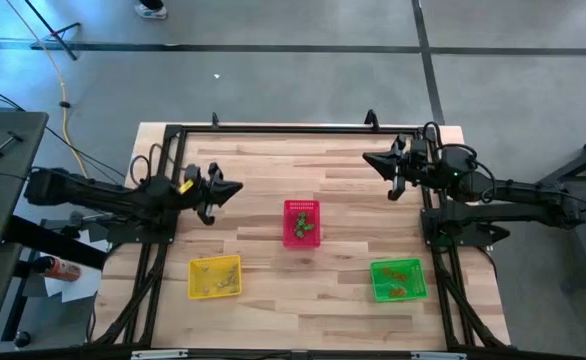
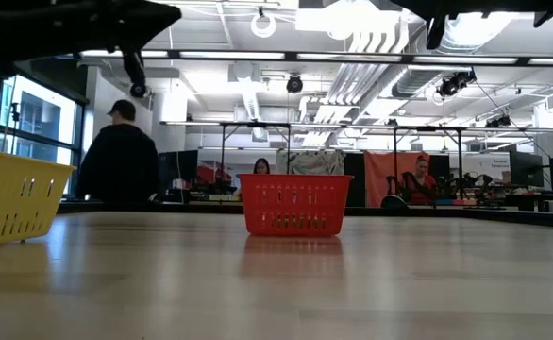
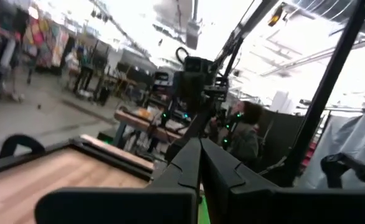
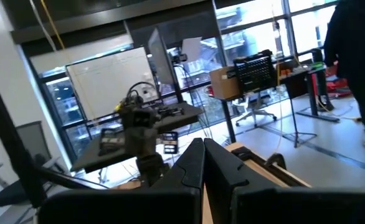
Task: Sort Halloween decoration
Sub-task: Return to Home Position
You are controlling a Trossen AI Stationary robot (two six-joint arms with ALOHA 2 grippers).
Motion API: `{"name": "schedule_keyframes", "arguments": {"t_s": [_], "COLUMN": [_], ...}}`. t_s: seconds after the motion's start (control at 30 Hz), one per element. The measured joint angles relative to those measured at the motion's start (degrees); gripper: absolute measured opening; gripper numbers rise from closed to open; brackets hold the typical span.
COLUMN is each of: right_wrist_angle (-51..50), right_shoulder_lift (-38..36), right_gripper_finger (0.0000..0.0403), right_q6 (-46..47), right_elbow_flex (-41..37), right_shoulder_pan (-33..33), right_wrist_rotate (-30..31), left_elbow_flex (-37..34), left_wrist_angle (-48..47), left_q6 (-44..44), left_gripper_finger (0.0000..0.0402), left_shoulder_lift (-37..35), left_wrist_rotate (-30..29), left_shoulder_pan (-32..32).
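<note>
- Hovering over the counter's (image 1: 273, 310) left side, the left claw (image 1: 237, 188) is pinched together.
- Right claw (image 1: 367, 158), far right side, likewise together.
- Green trinkets (image 1: 304, 226) lie in the red basket (image 1: 287, 222), orange trinkets (image 1: 401, 281) in the green basket (image 1: 375, 282), yellowish trinkets (image 1: 218, 281) in the yellow basket (image 1: 193, 280).

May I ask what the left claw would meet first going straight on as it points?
Likely the right claw, far across; the left claw seems aimed past the red basket.

One red basket (image 2: 293, 205), one yellow basket (image 2: 12, 194), one green basket (image 1: 375, 283), two arms (image 1: 103, 195) (image 1: 518, 195), one table (image 1: 303, 160)
</note>
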Motion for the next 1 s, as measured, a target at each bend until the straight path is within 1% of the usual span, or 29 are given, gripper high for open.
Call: {"name": "schedule_keyframes", "arguments": {"t_s": [0.07, 0.17, 0.3, 0.4, 0.53, 0.73, 0.87, 1.0], "right_wrist_angle": [-0.27, -1.17, -3.67, -6.33, -11.94, -22.83, -30.1, -33.07], "right_shoulder_lift": [0.0, -0.31, -2.75, -5.93, -11.1, -18.46, -22.38, -24.5], "right_gripper_finger": [0.0, 0.0, 0.0, 0.0, 0.0, 0.0, 0.0, 0.0], "right_q6": [0.52, 0.59, 3.73, 5.63, 5.63, 6.55, 5.52, 4.31], "right_elbow_flex": [0.0, 0.0, 0.0, 0.0, 0.0, 0.0, 0.01, 0.0], "right_shoulder_pan": [-0.88, -2.41, -4.02, -4.79, -4.83, -4.79, -4.79, -4.77], "right_wrist_rotate": [-0.43, -1.52, -3.51, -4.79, -4.75, -4.75, -4.72, -4.73], "left_elbow_flex": [-1.78, -4.67, -8.8, -8.59, -8.59, -8.57, -8.59, -8.59], "left_wrist_angle": [2.43, 2.41, 1.84, -4.12, -7.23, -8.88, -10.03, -10.17], "left_q6": [3.38, 6.03, 5.49, 5.7, 3.61, 1.87, 0.98, 1.26], "left_gripper_finger": [0.0, 0.0, 0.0, 0.0, 0.0, 0.0, 0.0, 0.0], "left_shoulder_lift": [-0.53, -2.69, -7.55, -11.7, -14.65, -15.14, -15.12, -15.12], "left_wrist_rotate": [-2.77, -3.61, -2.11, 0.31, 2.32, 2.35, 2.35, 2.28], "left_shoulder_pan": [-2.53, -2.84, -1.1, 0.22, 0.79, 0.79, 0.79, 0.79]}}
